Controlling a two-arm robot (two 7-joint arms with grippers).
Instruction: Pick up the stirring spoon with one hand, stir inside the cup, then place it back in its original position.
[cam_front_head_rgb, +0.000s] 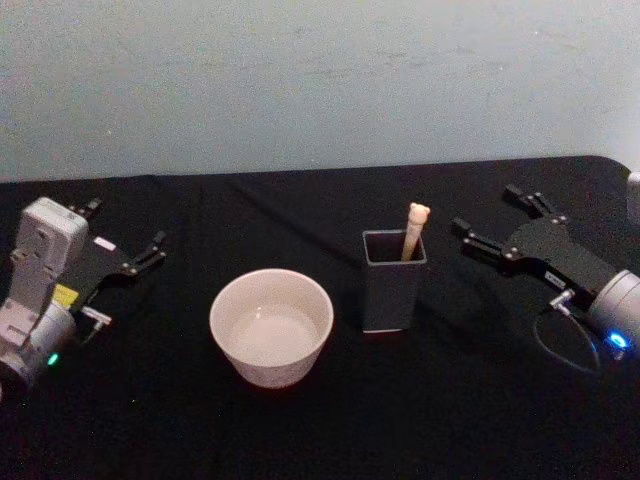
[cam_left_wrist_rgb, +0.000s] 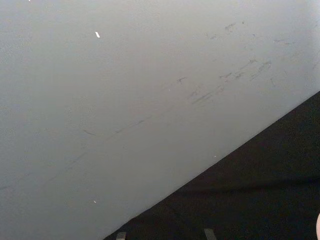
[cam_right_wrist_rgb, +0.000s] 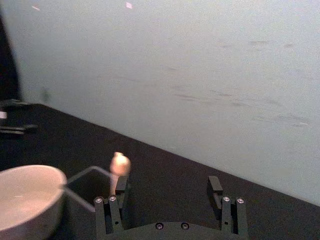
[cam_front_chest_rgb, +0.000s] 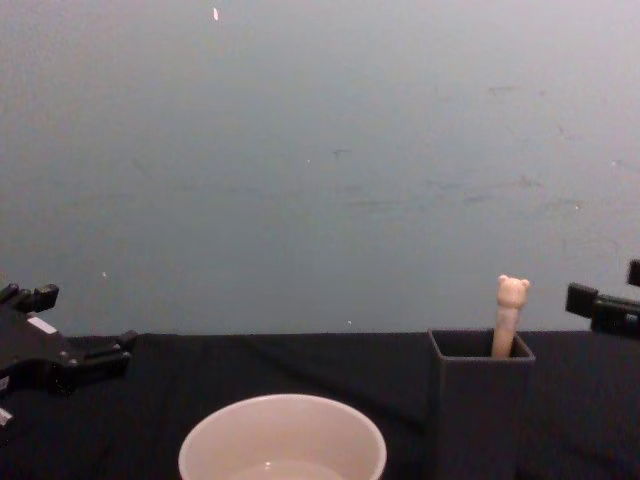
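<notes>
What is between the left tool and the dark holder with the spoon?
The cream cup sits between the left tool and the holder, closer to the holder. The head view shows this plainly.

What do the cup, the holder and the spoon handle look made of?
Cup: likely glazed ceramic, cream, smooth and faintly glossy. Holder: probably matte dark grey plastic or metal; thin, flat walls. Spoon handle: beige, matte, maybe wood or plastic, bear-shaped top.

Cup (cam_front_head_rgb: 271, 327) sits left of holder (cam_front_head_rgb: 394, 280) on table (cam_front_head_rgb: 150, 430); spoon (cam_front_head_rgb: 415, 230) stands inside holder. Left gripper (cam_front_head_rgb: 128, 222) lies left of cup, right gripper (cam_front_head_rgb: 484, 205) right of holder.
</notes>
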